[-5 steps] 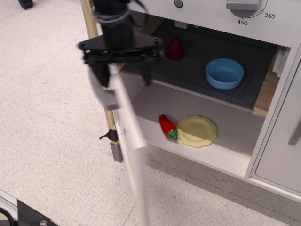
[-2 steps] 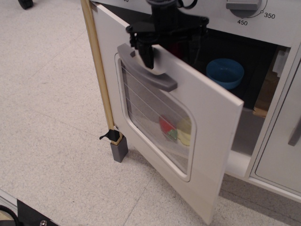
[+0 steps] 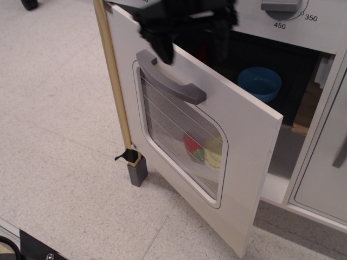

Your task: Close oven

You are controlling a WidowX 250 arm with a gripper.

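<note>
now | oven point(image 3: 227, 124) door ajar | tool point(image 3: 190, 40) straddles door top, blurred

One oven point(image 3: 179, 124) stood there with one door — a single grey bar handle point(image 3: 171, 77) on it — and one temperature dial point(image 3: 280, 5). Inside were one blue bowl point(image 3: 260, 83), one yellow plate point(image 3: 214, 152) and one red pepper point(image 3: 192, 148). One claw point(image 3: 187, 30) — black and blurred.
</note>
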